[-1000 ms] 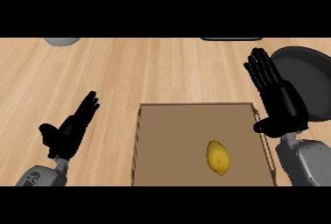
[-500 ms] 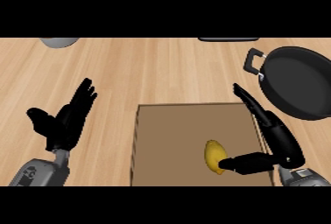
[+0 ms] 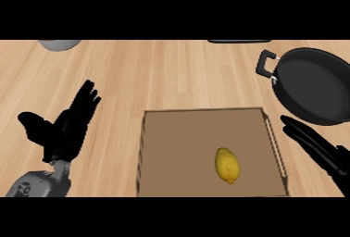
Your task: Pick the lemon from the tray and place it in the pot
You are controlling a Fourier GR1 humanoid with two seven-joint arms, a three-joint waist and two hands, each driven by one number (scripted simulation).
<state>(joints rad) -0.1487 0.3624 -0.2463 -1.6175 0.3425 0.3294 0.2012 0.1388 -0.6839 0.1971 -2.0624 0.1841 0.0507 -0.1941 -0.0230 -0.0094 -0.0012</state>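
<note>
Lemon (image 3: 228, 165) lies untouched in the tray (image 3: 205, 116), toward its right half and near edge. The right hand (image 3: 320, 150) hovers just beside the tray's right rim, its fingers (image 3: 301, 134) straight and spread, holding nothing. The left hand (image 3: 65, 129) rests open over the wooden surface (image 3: 171, 74), left of the tray. The black pot (image 3: 314, 83) sits at the upper right, apart from the tray.
</note>
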